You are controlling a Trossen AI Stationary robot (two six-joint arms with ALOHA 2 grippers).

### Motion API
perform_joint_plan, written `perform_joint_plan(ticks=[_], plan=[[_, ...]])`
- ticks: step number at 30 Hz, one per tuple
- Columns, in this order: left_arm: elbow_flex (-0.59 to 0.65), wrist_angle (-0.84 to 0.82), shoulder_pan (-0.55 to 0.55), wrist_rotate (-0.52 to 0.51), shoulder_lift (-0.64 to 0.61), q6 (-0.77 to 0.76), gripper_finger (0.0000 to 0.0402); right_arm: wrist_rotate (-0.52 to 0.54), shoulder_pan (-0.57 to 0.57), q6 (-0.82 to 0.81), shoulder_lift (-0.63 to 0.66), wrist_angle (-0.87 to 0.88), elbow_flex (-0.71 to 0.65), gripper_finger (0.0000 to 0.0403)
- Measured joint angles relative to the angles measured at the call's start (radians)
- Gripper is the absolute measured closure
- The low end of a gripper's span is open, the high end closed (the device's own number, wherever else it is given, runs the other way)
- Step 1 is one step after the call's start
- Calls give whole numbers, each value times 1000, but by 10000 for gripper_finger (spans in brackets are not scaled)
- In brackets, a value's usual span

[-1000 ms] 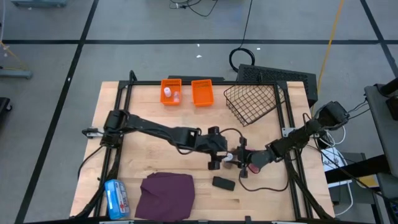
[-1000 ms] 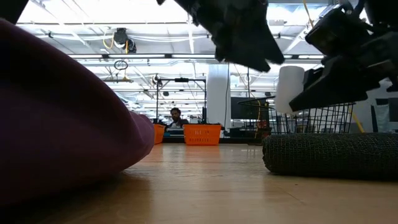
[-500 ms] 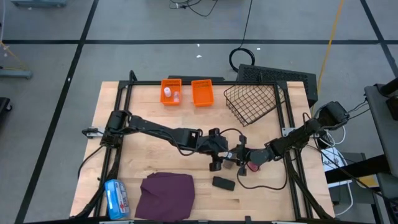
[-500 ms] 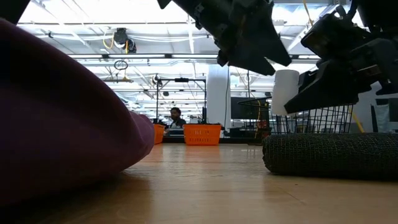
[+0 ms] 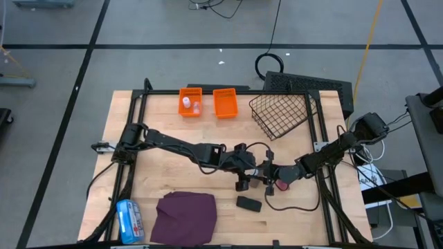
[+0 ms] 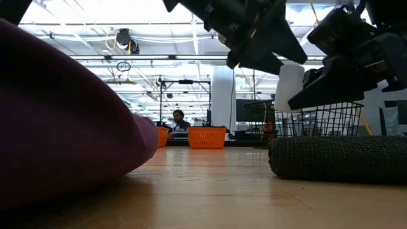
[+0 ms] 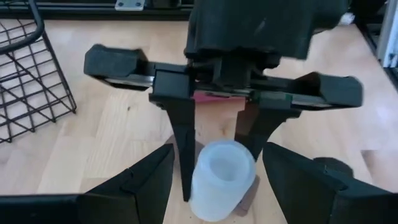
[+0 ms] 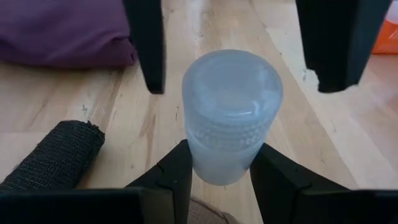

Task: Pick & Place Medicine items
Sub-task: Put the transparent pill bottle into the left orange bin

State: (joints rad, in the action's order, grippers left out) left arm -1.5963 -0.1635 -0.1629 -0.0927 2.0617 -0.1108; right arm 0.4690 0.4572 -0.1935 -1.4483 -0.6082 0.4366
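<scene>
A small white round bottle point(image 8: 231, 112) is in my right gripper point(image 8: 221, 155), above the table's middle point(image 5: 256, 174). My left gripper point(image 7: 217, 155) faces it from the table's left, open, with its fingers point(image 8: 146, 43) standing on either side of the bottle without touching it. In the low view the bottle point(image 6: 287, 86) hangs clear of the wood. A black oblong point(image 5: 249, 203) lies flat on the table just nearer, and fills the low view's right point(image 6: 337, 159). More small bottles sit in the left orange bin point(image 5: 190, 102). My right gripper pinches the white bottle between its two fingers, one on each side of the bottle's lower body point(image 8: 214, 168). The fingers come about level from the table's right. The bottle stands roughly upright, lifted clear of the table.
A purple cloth point(image 5: 183, 216) and a blue-and-white packet point(image 5: 129, 220) lie at the near edge. A second orange bin point(image 5: 225, 102) and a wire basket point(image 5: 280, 114) stand at the far edge. A person shows far off in the room point(image 6: 178, 119).
My left gripper has moved toward the table's right, closing in on the bottle, so its open fingers now flank it. My right gripper has carried the bottle slightly toward the left arm.
</scene>
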Motion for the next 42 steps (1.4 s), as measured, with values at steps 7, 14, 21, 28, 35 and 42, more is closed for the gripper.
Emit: perform_joint_plan(ticks=[7, 14, 21, 28, 35, 42], plan=[[0, 2, 1, -5, 0, 0, 147, -1, 0, 1, 0, -17, 0, 281], [2, 1, 1, -9, 0, -2, 147, -1, 0, 8, 0, -26, 0, 281], [2, -23, 2, 6, 0, -4, 184, 0, 0, 15, 0, -32, 0, 281], [2, -19, 19, 34, 0, -42, 269, 3, 0, 9, 0, -31, 0, 281], [5, -29, 27, -11, -34, -34, 269, 23, -1, -21, 2, -44, 0, 271], [-1, -126, 68, -161, -203, 28, 269, -37, 7, -33, 30, -4, -5, 143]])
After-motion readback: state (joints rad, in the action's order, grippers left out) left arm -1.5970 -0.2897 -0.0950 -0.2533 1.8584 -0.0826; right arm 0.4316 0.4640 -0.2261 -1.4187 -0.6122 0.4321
